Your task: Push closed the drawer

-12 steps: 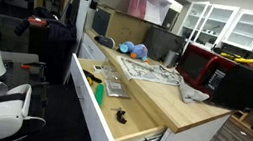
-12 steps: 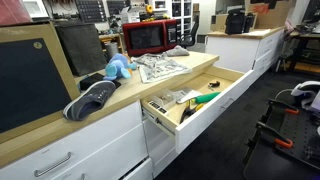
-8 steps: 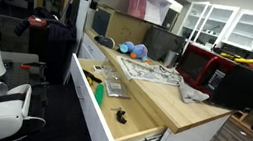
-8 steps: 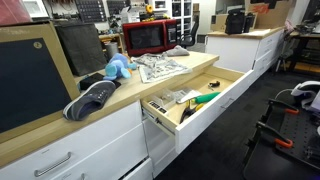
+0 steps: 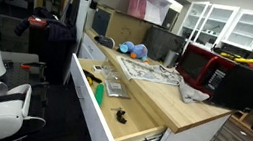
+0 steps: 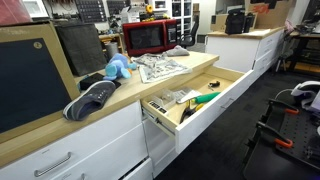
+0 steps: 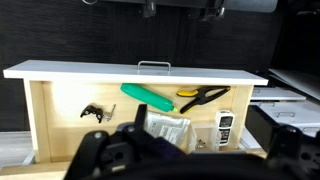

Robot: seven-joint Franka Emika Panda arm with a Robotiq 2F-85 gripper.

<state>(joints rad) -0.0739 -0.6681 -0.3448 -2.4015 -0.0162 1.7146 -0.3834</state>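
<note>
Nothing shifts since a moment ago: the drawer (image 6: 215, 110) stands pulled well out from under the counter (image 6: 140, 90), ahead of the claw (image 7: 185, 160) and apart from it. The claw is a dark blur in the wrist view; I cannot tell its opening. The push is yet to start.

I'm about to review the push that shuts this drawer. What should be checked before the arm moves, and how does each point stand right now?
1. Drawer pulled out and needing the push: ok.
2. Contents below the rim: green item and pliers lie flat on the floor: ok.
3. Drawer front with its handle in the wrist view: ok.
4. Tool open or shut: cannot tell, only a dark blur along the bottom of the wrist view.
5. Tool touching the drawer front: cannot tell.
</note>
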